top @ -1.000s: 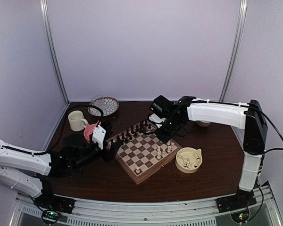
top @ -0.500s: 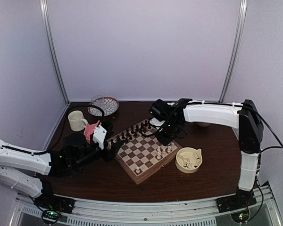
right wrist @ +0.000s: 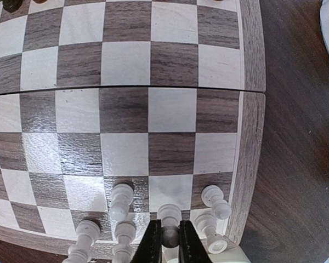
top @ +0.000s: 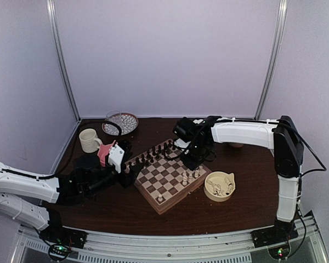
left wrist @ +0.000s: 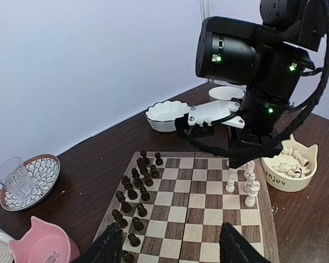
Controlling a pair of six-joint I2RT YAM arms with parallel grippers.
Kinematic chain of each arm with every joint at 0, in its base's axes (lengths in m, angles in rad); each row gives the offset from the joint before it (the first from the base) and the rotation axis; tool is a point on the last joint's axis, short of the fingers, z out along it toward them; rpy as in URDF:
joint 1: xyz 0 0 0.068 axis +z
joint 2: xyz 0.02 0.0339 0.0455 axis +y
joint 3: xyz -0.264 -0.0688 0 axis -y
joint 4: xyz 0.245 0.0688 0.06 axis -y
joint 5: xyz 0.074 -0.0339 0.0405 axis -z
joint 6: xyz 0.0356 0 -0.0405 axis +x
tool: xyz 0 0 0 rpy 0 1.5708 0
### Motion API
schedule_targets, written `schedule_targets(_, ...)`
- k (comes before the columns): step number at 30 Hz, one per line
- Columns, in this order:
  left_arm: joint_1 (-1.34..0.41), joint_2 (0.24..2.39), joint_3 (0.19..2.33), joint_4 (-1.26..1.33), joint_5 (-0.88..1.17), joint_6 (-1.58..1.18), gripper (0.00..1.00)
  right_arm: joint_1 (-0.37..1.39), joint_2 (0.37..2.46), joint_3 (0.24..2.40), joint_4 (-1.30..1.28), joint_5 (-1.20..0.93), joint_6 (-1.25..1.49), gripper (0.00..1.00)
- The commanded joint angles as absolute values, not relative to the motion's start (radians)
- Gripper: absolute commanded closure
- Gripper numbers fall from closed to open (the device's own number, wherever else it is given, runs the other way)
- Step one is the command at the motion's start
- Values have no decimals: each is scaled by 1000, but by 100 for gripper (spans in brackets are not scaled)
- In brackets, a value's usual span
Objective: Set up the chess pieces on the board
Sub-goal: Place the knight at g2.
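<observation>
Cream chess pieces (right wrist: pixel 120 200): a small cluster is standing upright on the squares along one edge of the board (right wrist: pixel 252 137), close to a corner. The dark pieces (left wrist: pixel 132 192) are lining the opposite edge. More cream ones are lying loose in the cat-eared bowl (left wrist: pixel 277 178), just beside the board towards the table's (top: pixel 126 211) right edge.

Handling judgement: the pieces are looking tiny, light, rigid and smooth, with narrow bases, so they are likely tipping at a slight nudge. The best hold is from straight above, pinching the neck below the head. The neighbours are crowding close, so the fingers are needing a thin approach.

Right gripper (right wrist: pixel 170 244): it is hanging over the cluster with its jaws pinched almost together. It appears to be gripping one cream piece (right wrist: pixel 169 211) by its top, though the fingers are hiding the contact.

Left gripper (left wrist: pixel 172 244): it is hovering well up at the board's opposite side, jaws spread and holding nothing.
</observation>
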State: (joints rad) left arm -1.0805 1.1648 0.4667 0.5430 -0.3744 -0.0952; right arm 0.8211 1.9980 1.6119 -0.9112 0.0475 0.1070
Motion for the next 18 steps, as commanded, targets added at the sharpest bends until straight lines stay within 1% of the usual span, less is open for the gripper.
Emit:
schedule_targets(1,-1076,1167,492,556,-359,-84,39,813,2024,1633,-908,44,103,96)
schedule_targets(18,-1075,1174,494,557,-349,-89,39,807,2052,1637,-884,36,104,93)
